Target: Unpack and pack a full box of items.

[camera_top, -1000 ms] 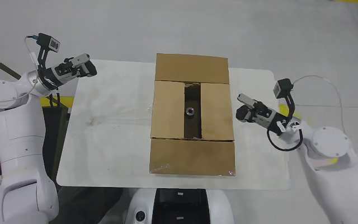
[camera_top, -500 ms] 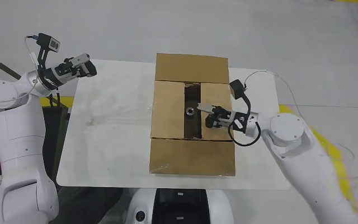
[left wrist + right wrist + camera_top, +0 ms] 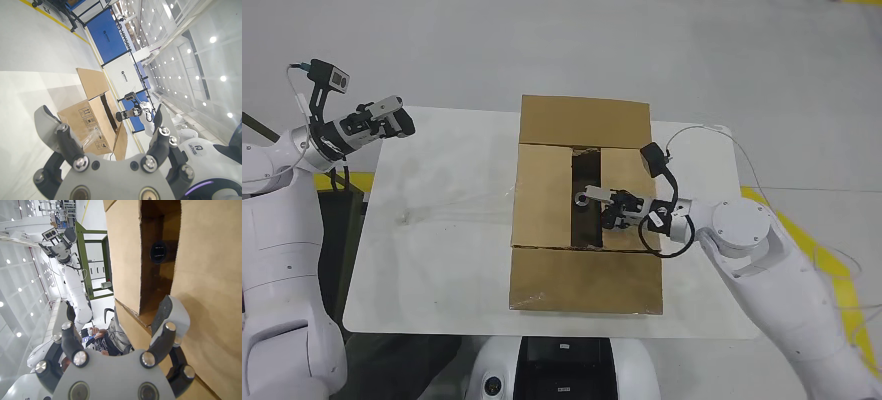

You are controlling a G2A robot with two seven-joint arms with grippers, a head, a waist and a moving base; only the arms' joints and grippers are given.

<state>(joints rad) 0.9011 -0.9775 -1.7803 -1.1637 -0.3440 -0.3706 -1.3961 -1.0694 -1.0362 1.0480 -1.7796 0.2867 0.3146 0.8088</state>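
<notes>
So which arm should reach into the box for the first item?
Right, probably. The right gripper hangs open over the gap between the box flaps, near the round dark item inside. The left gripper, also open, sits at a corner of the table, away from the box.

Cardboard box [image 3: 542, 196] on white table [image 3: 432, 250]

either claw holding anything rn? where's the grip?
Nothing held. Right claw is open over the box's flap gap, not clamped on cardboard. Left claw is open and empty, at the table corner.
</notes>
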